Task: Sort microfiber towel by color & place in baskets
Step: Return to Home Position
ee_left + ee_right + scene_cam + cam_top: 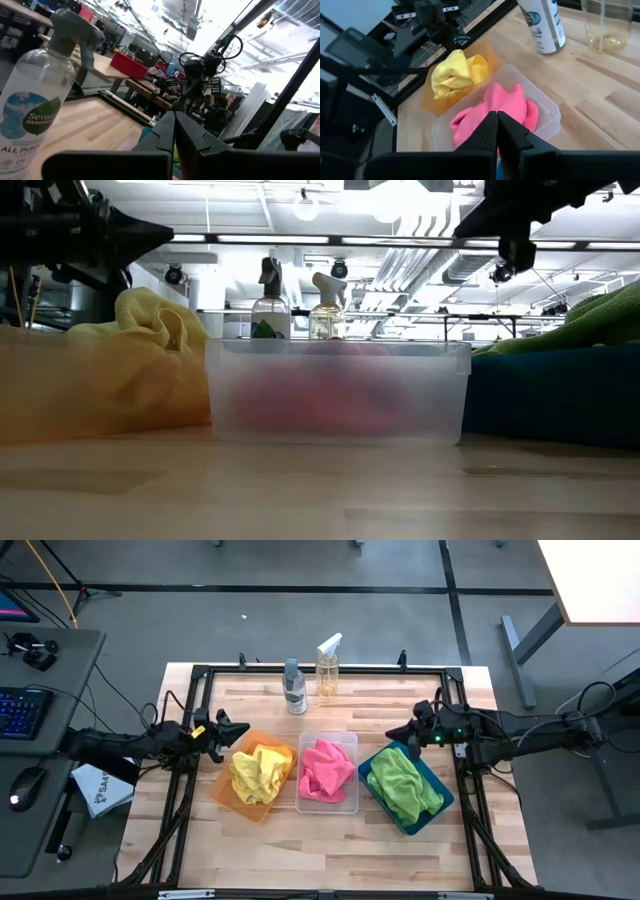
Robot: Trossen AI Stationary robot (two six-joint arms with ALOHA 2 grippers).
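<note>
Clear basket [335,350] nearest, holding pink towels [325,772]; yellow towels [257,775] in orange basket [225,795] at nine o'clock, green towels [403,785] in teal basket [432,816] at three. Retract both clenched, empty jaws high above rims.

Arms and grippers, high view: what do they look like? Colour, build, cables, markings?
The left arm and right arm are black, slim and jointed. The left gripper carries a small yellow tag behind it; the right gripper has a green light at its wrist. Black cables trail beside the right arm. The fingers are dark, tapering wedges.
</note>
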